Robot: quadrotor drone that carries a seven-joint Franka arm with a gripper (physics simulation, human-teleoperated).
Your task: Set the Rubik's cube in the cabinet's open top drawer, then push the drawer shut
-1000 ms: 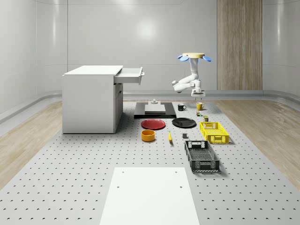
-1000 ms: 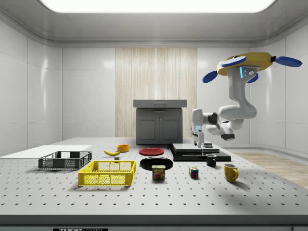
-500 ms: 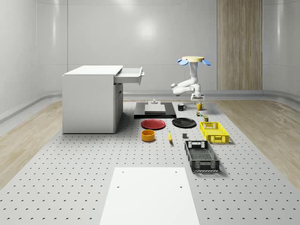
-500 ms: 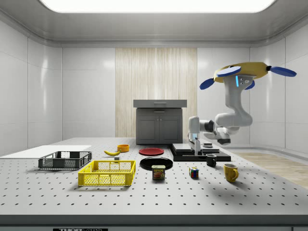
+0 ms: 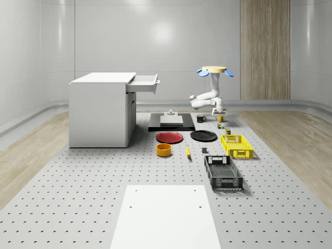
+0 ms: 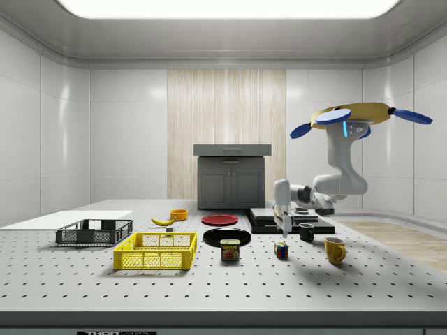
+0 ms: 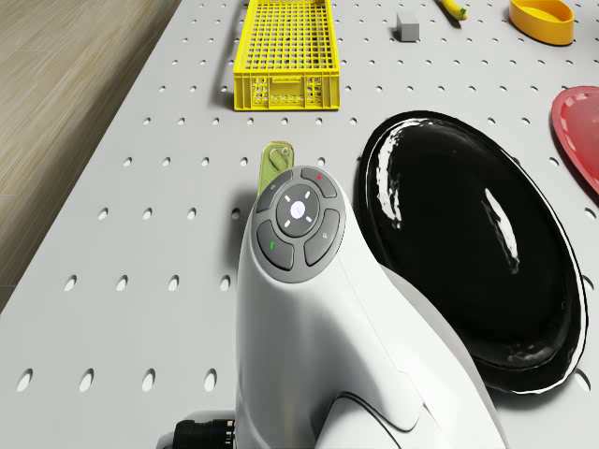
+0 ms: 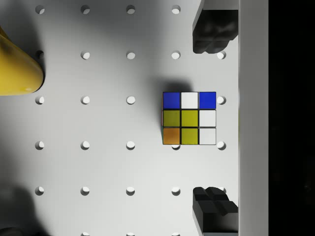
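The Rubik's cube (image 8: 189,118) sits on the perforated table, with blue, white, yellow and orange tiles facing up. It shows small in the side view (image 6: 281,250) and in the whole-scene view (image 5: 221,125). My gripper (image 8: 209,119) is open and points straight down over it, one black finger (image 8: 211,32) on each side and well apart from it. From the side, the gripper (image 6: 285,227) hangs a little above the cube. The drone (image 6: 353,115) hovers over the table's far right part (image 5: 214,69). The grey cabinet (image 5: 101,111) has its top drawer (image 5: 142,83) pulled open.
A yellow mug (image 6: 334,249) and a black mug (image 6: 306,232) stand close to the cube. A black plate (image 7: 468,243), a spam can (image 6: 230,249) and a yellow basket (image 7: 285,51) lie nearby. A red plate (image 5: 169,137) and a black platform (image 5: 171,122) lie between here and the cabinet.
The drone has dropped lower and the arm has come down with it. The gripper has come down from higher up to just over the cube.
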